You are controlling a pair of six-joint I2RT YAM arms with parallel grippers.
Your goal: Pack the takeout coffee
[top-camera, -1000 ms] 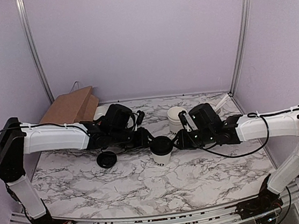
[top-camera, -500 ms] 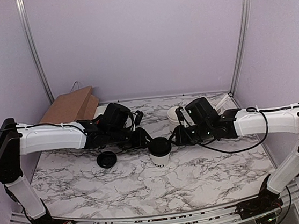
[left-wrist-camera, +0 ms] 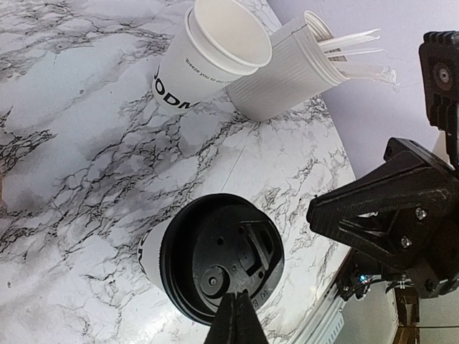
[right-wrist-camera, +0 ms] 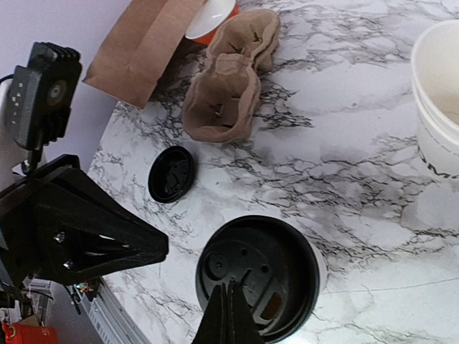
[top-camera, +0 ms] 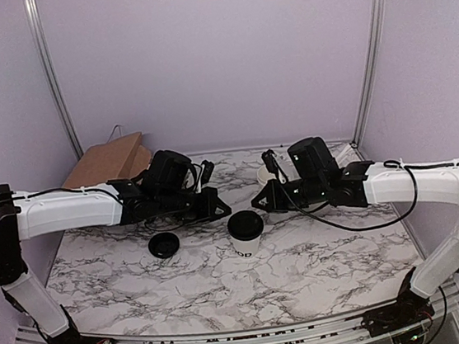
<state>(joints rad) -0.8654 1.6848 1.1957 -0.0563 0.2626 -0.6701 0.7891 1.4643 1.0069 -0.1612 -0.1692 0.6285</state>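
The takeout coffee cup [top-camera: 247, 242], white with black lettering, stands mid-table with a round black lid [top-camera: 245, 222] seated on its rim. From the left wrist I look down on that lid [left-wrist-camera: 222, 264]; the right wrist view shows it too [right-wrist-camera: 258, 276]. My left gripper [top-camera: 216, 206] hovers just up and left of the cup, shut and empty; its closed tips [left-wrist-camera: 236, 293] sit over the lid's near edge. My right gripper [top-camera: 258, 202] hangs up and right of the cup, also shut on nothing, its tips [right-wrist-camera: 228, 282] above the lid.
A loose black lid [top-camera: 164, 245] lies left of the cup. A brown paper bag [top-camera: 111, 162] lies at the back left, with a brown pulp cup carrier [right-wrist-camera: 229, 79] beside it. Nested white cups [left-wrist-camera: 208, 57] and a ribbed tub with utensils [left-wrist-camera: 287, 72] stand at the back right.
Both grippers have lifted off the lidded cup and closed. The cup stays put with its lid on.
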